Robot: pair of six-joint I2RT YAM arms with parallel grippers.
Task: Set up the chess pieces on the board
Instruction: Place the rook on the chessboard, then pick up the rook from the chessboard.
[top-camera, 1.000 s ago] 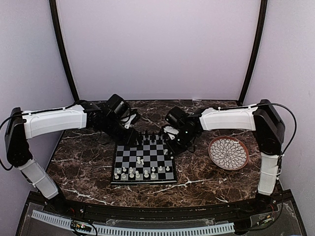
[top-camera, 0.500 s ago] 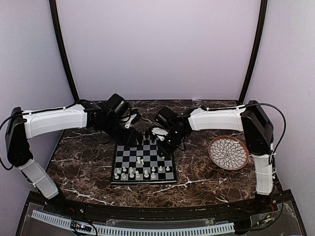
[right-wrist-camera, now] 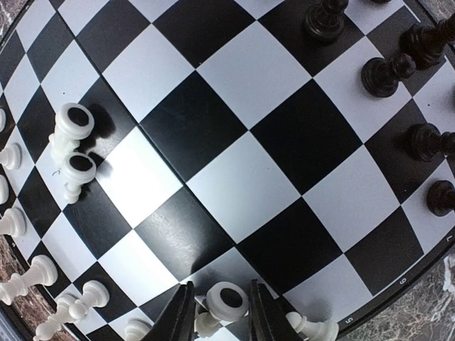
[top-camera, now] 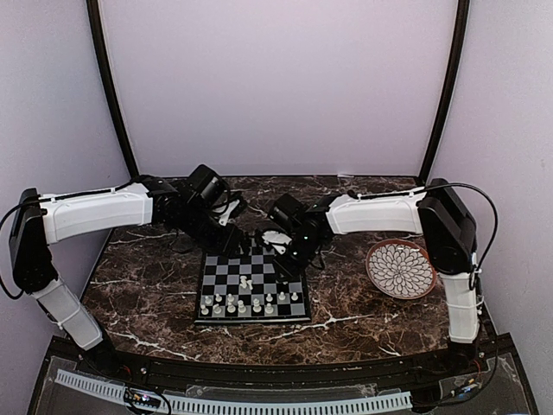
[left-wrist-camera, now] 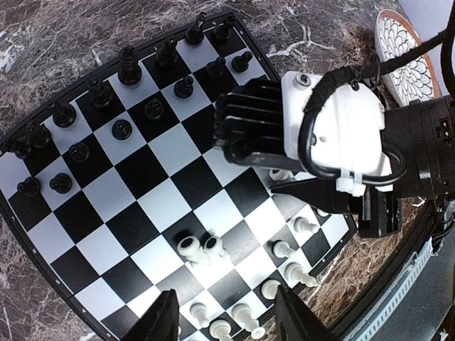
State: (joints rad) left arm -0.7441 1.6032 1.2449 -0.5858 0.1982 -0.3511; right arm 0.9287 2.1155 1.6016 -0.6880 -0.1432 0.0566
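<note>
Chess pieces [left-wrist-camera: 122,129] crowd two sides of the board [top-camera: 220,277], which lies on a dark marble table [top-camera: 147,285] between the two arms. The black men [left-wrist-camera: 128,67] line the two far rows, and the cream-white men [top-camera: 251,304] stand along the near edge. Two more cream-white pieces with ringed tops [right-wrist-camera: 75,122] stand close together on the middle squares.

The right gripper [right-wrist-camera: 219,316] hangs low over the board's right half. Its fingers [right-wrist-camera: 181,312] are opening on either side of a ring-topped white piece [right-wrist-camera: 226,300], releasing it on the squares near the white side.

The left gripper [left-wrist-camera: 227,320] hovers above the board's far-left corner. It is released, with its fingers [left-wrist-camera: 167,316] spread wide and nothing between them. Its wrist camera looks down on the right arm's white-and-black wrist [left-wrist-camera: 320,142].

A round petal-patterned plate [top-camera: 400,269] with a brown rim sits on the marble to the right, apart from the board.
</note>
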